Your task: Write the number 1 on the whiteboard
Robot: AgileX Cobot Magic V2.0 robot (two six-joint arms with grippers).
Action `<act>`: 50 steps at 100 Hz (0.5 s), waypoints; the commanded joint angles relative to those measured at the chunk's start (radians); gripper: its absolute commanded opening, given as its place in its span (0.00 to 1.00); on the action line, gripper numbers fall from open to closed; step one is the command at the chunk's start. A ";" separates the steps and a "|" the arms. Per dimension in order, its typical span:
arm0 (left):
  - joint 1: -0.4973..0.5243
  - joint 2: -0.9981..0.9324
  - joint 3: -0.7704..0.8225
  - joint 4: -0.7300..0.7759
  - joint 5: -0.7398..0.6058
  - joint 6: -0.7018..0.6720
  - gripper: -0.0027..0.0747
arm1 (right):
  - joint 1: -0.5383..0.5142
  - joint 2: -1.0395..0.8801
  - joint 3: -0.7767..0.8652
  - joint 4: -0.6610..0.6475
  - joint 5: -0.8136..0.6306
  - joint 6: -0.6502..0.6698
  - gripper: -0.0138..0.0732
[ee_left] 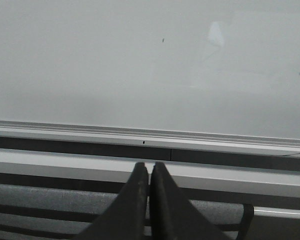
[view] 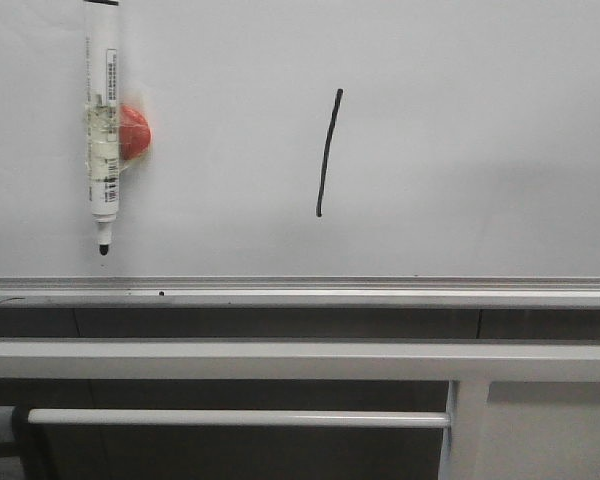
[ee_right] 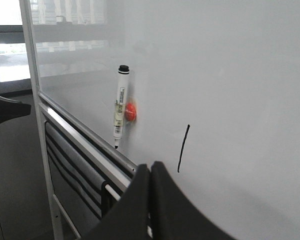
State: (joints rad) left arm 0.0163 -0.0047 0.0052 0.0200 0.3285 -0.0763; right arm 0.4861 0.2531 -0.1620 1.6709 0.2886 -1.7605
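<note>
A thin black slanted stroke, the number 1 (view: 328,152), stands on the glossy whiteboard (view: 460,120); the right wrist view shows the stroke (ee_right: 183,148) too. A white marker (view: 103,130) hangs tip down at the board's left, taped to a red magnet (view: 134,132). In the right wrist view the marker (ee_right: 119,106) is well away from my right gripper (ee_right: 150,165), whose fingers are shut with nothing between them. My left gripper (ee_left: 149,165) is shut and empty, held below the board's silver bottom rail (ee_left: 190,137). Neither gripper appears in the front view.
Grey metal frame bars (view: 280,358) run under the board, with a thinner white bar (view: 230,418) lower down and an upright post (view: 468,430) at the right. A tiny black dot (view: 161,294) marks the rail. The board's left frame post (ee_right: 32,75) shows in the right wrist view.
</note>
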 commanded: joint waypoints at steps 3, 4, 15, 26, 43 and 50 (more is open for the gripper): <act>0.001 -0.024 0.007 0.007 -0.064 -0.003 0.01 | -0.005 0.008 -0.028 0.014 0.013 -0.001 0.09; 0.001 -0.024 0.007 0.007 -0.064 -0.003 0.01 | -0.005 0.008 -0.028 0.014 0.013 -0.001 0.09; 0.001 -0.024 0.007 -0.011 -0.067 0.030 0.01 | -0.005 0.008 -0.028 0.014 0.013 -0.001 0.09; 0.001 -0.024 0.007 -0.026 -0.069 0.069 0.01 | -0.005 0.008 -0.028 0.014 0.013 -0.001 0.09; 0.001 -0.024 0.007 -0.026 -0.069 0.076 0.01 | -0.005 0.008 -0.028 0.014 0.013 -0.001 0.09; 0.001 -0.024 0.007 -0.034 -0.069 0.070 0.01 | -0.005 0.008 -0.028 0.014 0.013 -0.001 0.09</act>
State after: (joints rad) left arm 0.0163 -0.0047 0.0052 0.0000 0.3301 0.0000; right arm 0.4861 0.2531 -0.1620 1.6709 0.2886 -1.7605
